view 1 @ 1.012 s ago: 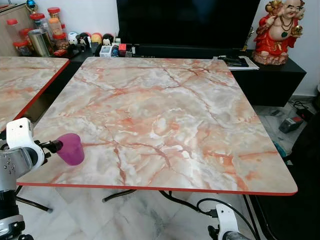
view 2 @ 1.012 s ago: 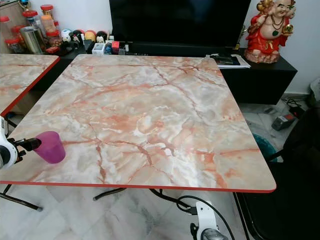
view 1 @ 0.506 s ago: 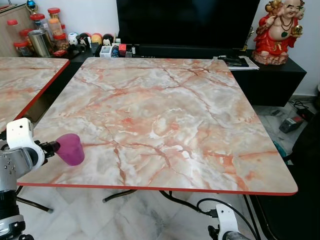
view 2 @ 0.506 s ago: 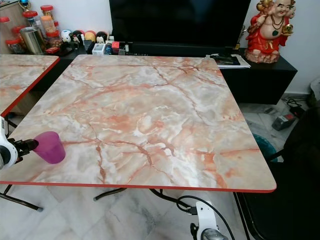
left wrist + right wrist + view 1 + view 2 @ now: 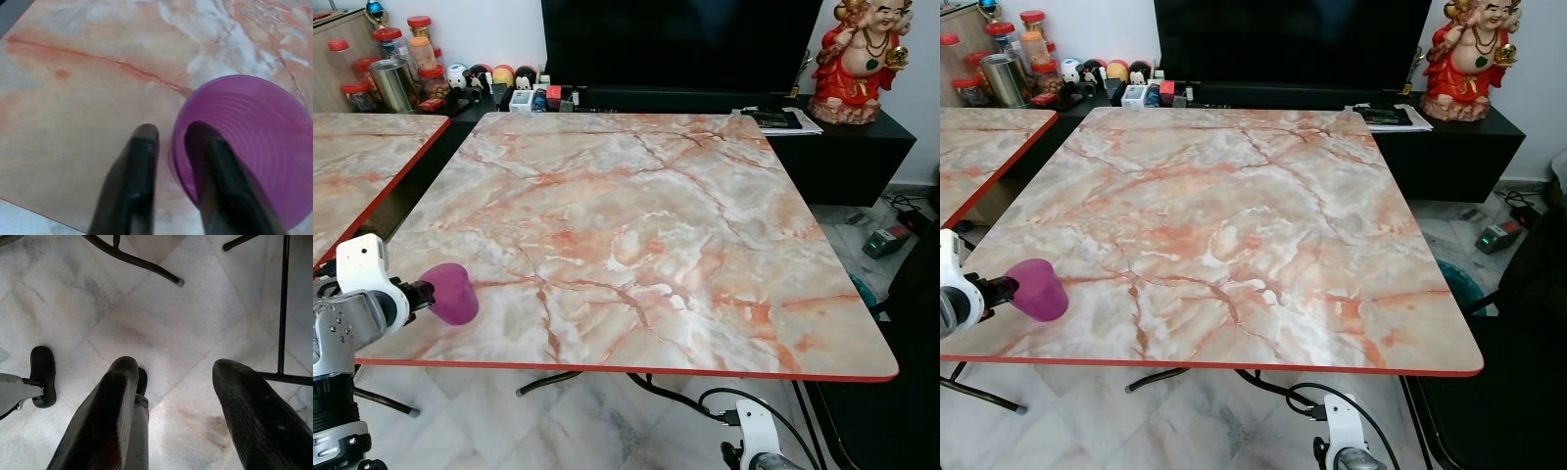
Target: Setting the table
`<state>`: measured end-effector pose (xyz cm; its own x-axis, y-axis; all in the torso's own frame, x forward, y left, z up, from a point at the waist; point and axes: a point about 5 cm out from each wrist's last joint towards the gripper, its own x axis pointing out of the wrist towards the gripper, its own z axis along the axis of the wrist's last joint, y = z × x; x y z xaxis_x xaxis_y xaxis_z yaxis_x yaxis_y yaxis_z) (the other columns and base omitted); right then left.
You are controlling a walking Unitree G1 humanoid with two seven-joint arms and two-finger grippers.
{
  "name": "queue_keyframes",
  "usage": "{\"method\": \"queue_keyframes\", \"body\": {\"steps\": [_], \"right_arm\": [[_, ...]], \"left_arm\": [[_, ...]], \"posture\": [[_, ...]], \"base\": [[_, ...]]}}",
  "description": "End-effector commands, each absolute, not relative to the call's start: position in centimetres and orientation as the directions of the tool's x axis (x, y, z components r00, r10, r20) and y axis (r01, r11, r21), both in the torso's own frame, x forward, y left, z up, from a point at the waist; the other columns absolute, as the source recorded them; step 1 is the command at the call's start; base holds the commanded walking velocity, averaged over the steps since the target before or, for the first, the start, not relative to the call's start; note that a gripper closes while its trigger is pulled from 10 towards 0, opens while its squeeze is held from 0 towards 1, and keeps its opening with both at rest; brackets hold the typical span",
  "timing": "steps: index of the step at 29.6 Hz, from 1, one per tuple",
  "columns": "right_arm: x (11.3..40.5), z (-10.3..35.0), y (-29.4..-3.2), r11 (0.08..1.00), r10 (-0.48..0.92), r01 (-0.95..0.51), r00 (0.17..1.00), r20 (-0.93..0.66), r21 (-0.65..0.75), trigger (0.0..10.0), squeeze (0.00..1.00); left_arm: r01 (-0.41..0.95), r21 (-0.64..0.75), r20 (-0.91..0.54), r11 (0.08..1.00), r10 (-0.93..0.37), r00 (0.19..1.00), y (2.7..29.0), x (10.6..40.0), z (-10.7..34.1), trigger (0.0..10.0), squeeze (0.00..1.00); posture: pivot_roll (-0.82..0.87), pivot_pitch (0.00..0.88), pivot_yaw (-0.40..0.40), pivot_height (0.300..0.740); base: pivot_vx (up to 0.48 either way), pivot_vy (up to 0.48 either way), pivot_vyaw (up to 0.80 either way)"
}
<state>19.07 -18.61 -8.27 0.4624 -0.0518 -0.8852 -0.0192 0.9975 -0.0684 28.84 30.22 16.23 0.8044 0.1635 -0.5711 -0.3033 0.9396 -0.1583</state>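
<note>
A purple plastic cup (image 5: 453, 293) is at the near left corner of the marble-patterned table (image 5: 636, 225), standing upright. My left gripper (image 5: 428, 290) is open around the cup's rim (image 5: 172, 147), one black finger (image 5: 203, 147) inside the cup and the other outside. The cup's base touches the tabletop. My right gripper (image 5: 176, 366) hangs open below the table's front edge, over the floor, with nothing between its fingers.
A second marble table (image 5: 362, 157) stands close on the left. Behind are a black TV cabinet (image 5: 842, 147) with a television, jars (image 5: 391, 59), small items and a red figurine (image 5: 862, 59). Cables (image 5: 705, 397) and table legs (image 5: 142, 262) lie on the tiled floor.
The left wrist has edged slightly to the right and the cup has not moved. The whole picture has shifted a touch. The right arm has not moved.
</note>
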Motion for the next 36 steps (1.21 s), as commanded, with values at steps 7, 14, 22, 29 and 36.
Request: {"method": "queue_keyframes", "body": {"steps": [7,14,22,29,36], "right_arm": [[19.5,-8.0,-18.6,0.998,-0.058,-0.002,0.471,-0.880,-0.067,10.0,0.00],[19.6,-8.0,-18.6,0.998,-0.059,0.001,0.473,-0.879,-0.067,10.0,0.00],[19.6,-8.0,-18.6,0.998,-0.056,0.000,0.474,-0.879,-0.063,10.0,0.00],[19.7,-7.9,-18.7,0.998,-0.054,0.006,0.484,-0.873,-0.059,10.0,0.00],[19.7,-7.9,-18.7,0.999,-0.045,0.012,0.499,-0.865,-0.045,10.0,0.00]], "left_arm": [[-0.309,-0.160,-0.572,0.938,0.166,0.803,30.2,28.8,16.2,0.0,0.00],[-0.302,-0.153,-0.563,0.941,0.169,0.809,30.0,29.0,16.4,0.0,0.00],[-0.251,-0.196,-0.386,0.948,0.161,0.908,29.0,30.1,17.3,10.0,0.00],[-0.255,-0.198,-0.126,0.946,0.234,0.964,27.4,31.3,19.2,10.0,0.00],[-0.240,-0.133,-0.023,0.962,0.239,0.971,24.5,32.5,19.1,10.0,0.00]], "posture": [[0.08,0.000,0.007,0.740],[0.08,0.000,0.006,0.740],[0.08,0.000,0.004,0.740],[0.08,0.000,-0.003,0.740],[0.05,0.000,-0.006,0.740]], "base": [[0.000,0.000,0.00],[0.000,0.000,0.00],[0.000,0.000,0.00],[0.000,0.000,0.00],[0.000,0.000,0.00]]}}
